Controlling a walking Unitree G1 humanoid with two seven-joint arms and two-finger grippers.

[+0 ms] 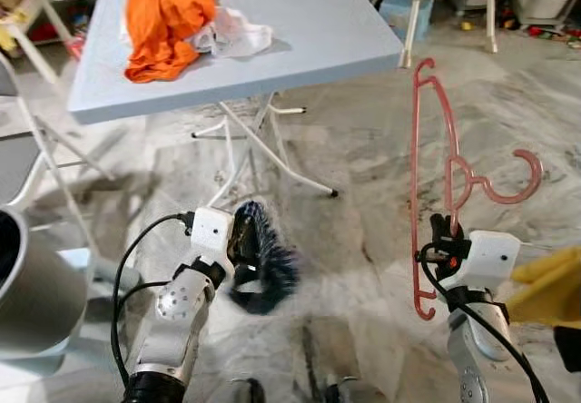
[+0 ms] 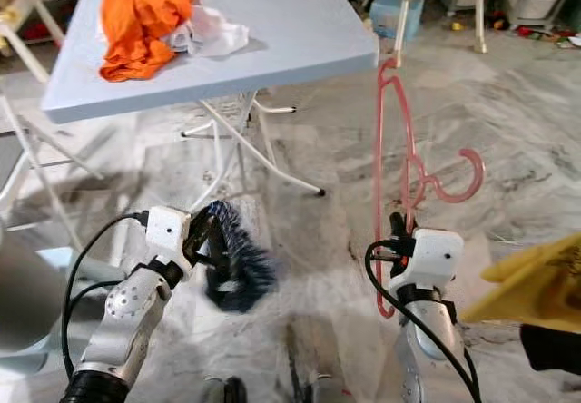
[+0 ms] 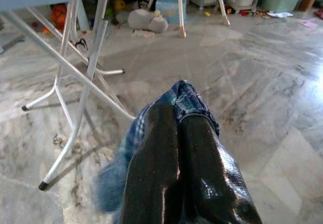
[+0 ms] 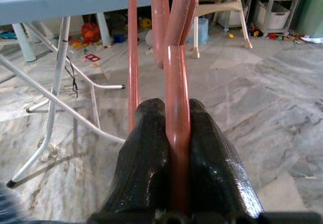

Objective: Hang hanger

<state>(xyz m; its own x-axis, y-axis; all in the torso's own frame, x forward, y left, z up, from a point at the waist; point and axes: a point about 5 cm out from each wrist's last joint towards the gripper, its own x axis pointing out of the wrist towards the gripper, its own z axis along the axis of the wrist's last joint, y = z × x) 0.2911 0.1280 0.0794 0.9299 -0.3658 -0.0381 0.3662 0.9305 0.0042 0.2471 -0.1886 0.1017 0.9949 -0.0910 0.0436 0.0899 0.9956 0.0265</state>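
In the left eye view, the right gripper (image 1: 442, 232) holds a pink hanger (image 1: 419, 185) upright above the marble floor (image 1: 363, 149), its hook (image 1: 517, 181) pointing to the robot's right. The left gripper (image 1: 243, 242) carries a blue checked cloth (image 1: 268, 258), blurred here. A blue folding table (image 1: 300, 31) stands ahead with an orange garment (image 1: 163, 22) and a white cloth (image 1: 236, 33) on it. A grey bin (image 1: 32, 285) sits at the robot's left; its inside is too dark to tell what it holds.

The right eye view shows the same layout, and something yellow (image 2: 536, 280) at the right edge, possibly a garment.

In the left wrist view, the two black fingers (image 3: 166, 168) are pressed together on the checked cloth.

In the right wrist view, the fingers (image 4: 146, 163) are clamped on one thin bar of the hanger, table legs (image 4: 60, 82) beyond.

The grip on a single slim bar is a risk: the hanger could pivot or slip if swung. No rail is visible, so the robot probably must walk, and the long frame could catch the table edge.
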